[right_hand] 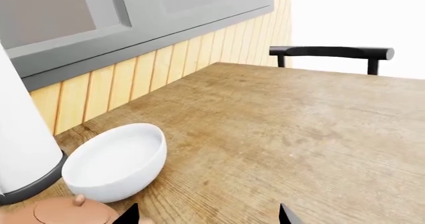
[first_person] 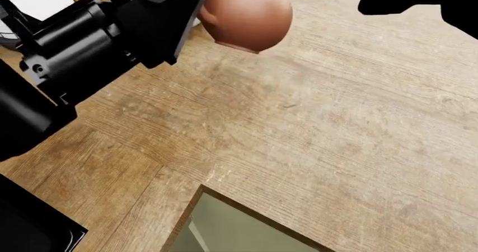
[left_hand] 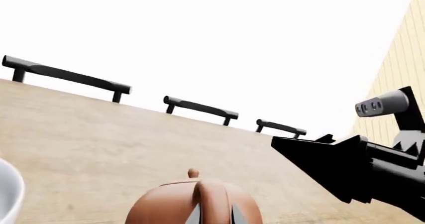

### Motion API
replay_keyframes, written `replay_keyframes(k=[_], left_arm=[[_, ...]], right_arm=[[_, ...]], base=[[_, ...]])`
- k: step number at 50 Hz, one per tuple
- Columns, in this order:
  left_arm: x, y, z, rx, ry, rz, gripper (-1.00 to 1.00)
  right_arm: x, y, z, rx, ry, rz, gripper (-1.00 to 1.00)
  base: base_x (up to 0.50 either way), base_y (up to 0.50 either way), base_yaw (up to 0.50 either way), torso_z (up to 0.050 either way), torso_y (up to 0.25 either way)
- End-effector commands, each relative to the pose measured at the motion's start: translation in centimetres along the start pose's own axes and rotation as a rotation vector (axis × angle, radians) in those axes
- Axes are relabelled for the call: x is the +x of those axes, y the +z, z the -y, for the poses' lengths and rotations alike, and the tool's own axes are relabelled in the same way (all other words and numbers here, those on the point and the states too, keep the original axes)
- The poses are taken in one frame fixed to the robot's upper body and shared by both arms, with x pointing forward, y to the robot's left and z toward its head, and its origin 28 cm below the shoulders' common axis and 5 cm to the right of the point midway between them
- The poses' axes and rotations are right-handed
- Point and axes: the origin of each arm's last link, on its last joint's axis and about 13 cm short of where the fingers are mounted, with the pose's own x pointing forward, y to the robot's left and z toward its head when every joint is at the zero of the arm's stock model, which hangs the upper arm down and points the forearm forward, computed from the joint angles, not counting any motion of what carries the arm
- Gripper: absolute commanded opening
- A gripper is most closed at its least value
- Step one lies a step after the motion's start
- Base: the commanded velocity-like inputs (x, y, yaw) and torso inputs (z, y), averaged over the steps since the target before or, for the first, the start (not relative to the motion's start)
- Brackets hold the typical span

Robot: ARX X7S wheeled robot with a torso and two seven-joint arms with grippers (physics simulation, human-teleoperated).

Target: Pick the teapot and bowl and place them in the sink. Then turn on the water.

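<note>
The left gripper (first_person: 196,14) is closed on the one teapot (first_person: 247,15), held clear above the wooden counter (first_person: 314,129) at the top of the head view, near the middle, while the right gripper (right_hand: 207,215) shows only two dark fingertips set wide apart with nothing between them. One white bowl (right_hand: 116,162) sits on the counter beside a tall white cylinder (right_hand: 20,139) near the slatted wall (right_hand: 166,64). Three black bar handles (left_hand: 199,109) line the counter's edge, and the left arm hides much of the counter's left side.
</note>
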Motion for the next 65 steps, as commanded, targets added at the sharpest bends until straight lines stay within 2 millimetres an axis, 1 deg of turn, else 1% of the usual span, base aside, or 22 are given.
replay_keyframes(k=[1, 11, 22, 30, 37, 41, 58, 65], left_arm=[[-0.1, 1.0, 1.4, -0.027, -0.015, 0.067, -1.0], [0.2, 1.8, 2.2, 0.016, -0.006, 0.038, -1.0], [0.5, 2.2, 2.2, 0.023, 0.022, 0.033, -1.0], [0.5, 2.8, 2.3, 0.041, 0.048, 0.042, -1.0], [0.6, 3.4, 2.4, 0.048, 0.096, 0.037, -1.0], [0.6, 3.5, 2.6, 0.05, 0.107, 0.037, -1.0], [0.7, 4.1, 3.2, 0.052, 0.12, 0.037, -1.0], [0.9, 4.0, 2.9, 0.052, 0.119, 0.039, -1.0]], right_arm=[[-0.2, -0.1, 0.1, -0.006, -0.016, 0.017, 1.0], [-0.5, -0.3, 0.1, -0.014, -0.008, 0.018, 1.0], [-0.6, -0.2, -0.1, -0.063, -0.01, 0.01, 1.0], [-0.7, 0.2, -0.1, -0.065, -0.02, 0.045, 1.0], [-1.0, 0.8, 0.2, -0.088, -0.072, 0.086, 1.0], [-1.2, 0.9, 0.5, -0.086, -0.093, 0.089, 1.0], [-1.9, 1.4, 0.8, -0.113, -0.115, 0.092, 1.0], [-2.0, 1.4, 0.9, -0.117, -0.123, 0.095, 1.0]], base=[[0.0, 0.0, 0.0, 0.0, 0.0], [-0.04, -0.02, 0.0, 0.0, 0.001], [-0.38, -0.25, 0.0, 0.0, 0.001], [-0.12, -0.09, 0.0, 0.0, 0.0], [-0.01, 0.0, 0.02, 0.0, 0.0], [-0.13, -0.06, 0.27, 0.0, 0.0], [-0.21, -0.12, 0.48, 0.001, 0.0], [-0.2, -0.14, 0.49, 0.0, 0.0]])
